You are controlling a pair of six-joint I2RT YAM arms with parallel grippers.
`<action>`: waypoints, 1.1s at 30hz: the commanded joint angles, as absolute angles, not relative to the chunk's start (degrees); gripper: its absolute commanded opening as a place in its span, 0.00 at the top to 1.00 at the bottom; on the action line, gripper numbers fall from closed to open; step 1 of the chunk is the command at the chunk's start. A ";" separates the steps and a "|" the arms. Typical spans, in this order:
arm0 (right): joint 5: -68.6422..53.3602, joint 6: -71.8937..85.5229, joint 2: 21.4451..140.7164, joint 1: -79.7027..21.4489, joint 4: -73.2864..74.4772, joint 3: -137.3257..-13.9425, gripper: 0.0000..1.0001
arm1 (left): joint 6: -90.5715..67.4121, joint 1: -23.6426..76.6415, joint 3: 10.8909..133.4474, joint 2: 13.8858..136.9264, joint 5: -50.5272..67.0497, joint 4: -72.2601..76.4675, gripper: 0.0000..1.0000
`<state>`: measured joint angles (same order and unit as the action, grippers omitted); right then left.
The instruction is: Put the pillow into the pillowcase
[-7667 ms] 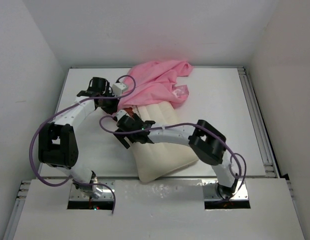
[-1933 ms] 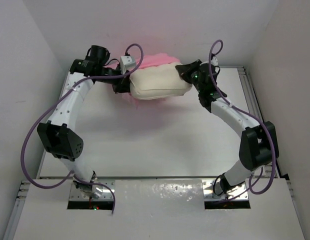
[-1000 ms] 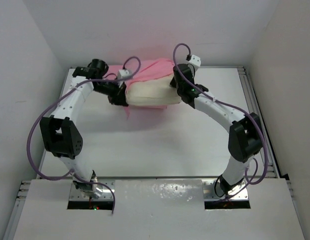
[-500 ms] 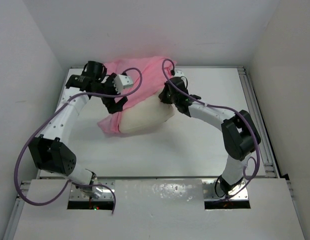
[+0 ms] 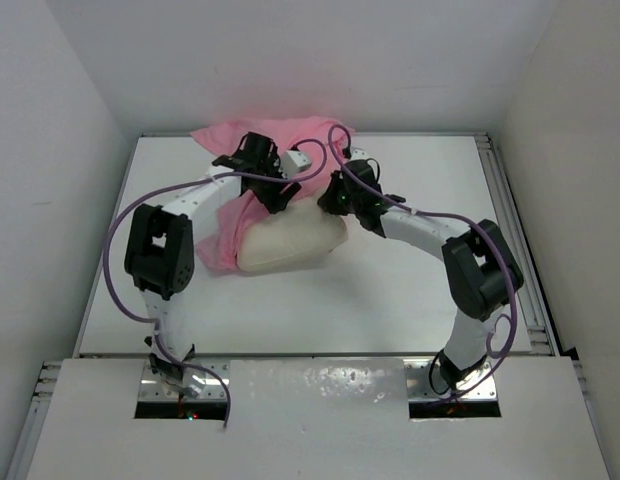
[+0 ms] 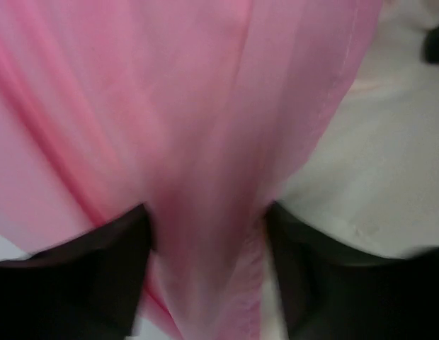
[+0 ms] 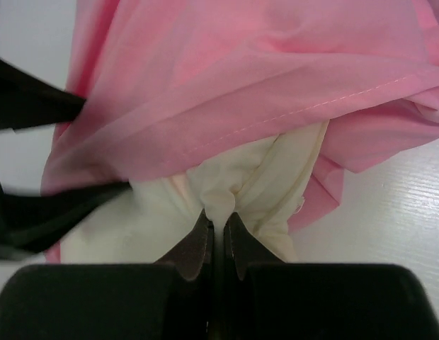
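Pink satin, the pillowcase (image 5: 222, 240), lies bunched against the left end of the pillow (image 5: 290, 245) and runs up behind it to the far edge of the table (image 5: 440, 290). Whether that end sits inside the case cannot be told.

The left gripper (image 5: 278, 192) hangs over the cloth at the pillow's far left corner. Its wrist view shows the dark fingers (image 6: 78, 262) standing well apart, open, with loose pink cloth draped between them and not pinched.

The cream pillow lies near the middle of the table, its near side and right end bare of cloth. At its far right corner the right gripper (image 5: 335, 200) is closed tight on a fold of the pillow's cover, just under the pillowcase's stitched hem (image 7: 311, 106).

Bare table stretches wide on the near side and to the right, up to the rail (image 5: 512, 230).
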<state>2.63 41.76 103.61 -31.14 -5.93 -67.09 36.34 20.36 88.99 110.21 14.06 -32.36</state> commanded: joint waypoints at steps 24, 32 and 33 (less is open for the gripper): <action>-9.14 69.07 86.56 -28.12 -33.31 -30.14 0.01 | 25.31 28.39 95.54 104.15 20.65 -35.15 1.00; -10.02 71.89 98.61 -27.43 -38.46 -42.61 0.90 | 30.13 30.06 97.03 100.29 24.51 -38.31 1.00; -8.71 71.37 97.48 -26.90 -38.67 -44.02 1.00 | 30.84 30.67 97.90 99.15 25.13 -40.76 1.00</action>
<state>-11.90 68.49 99.22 -28.71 -27.03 -38.41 28.18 28.34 95.55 105.21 20.36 -37.63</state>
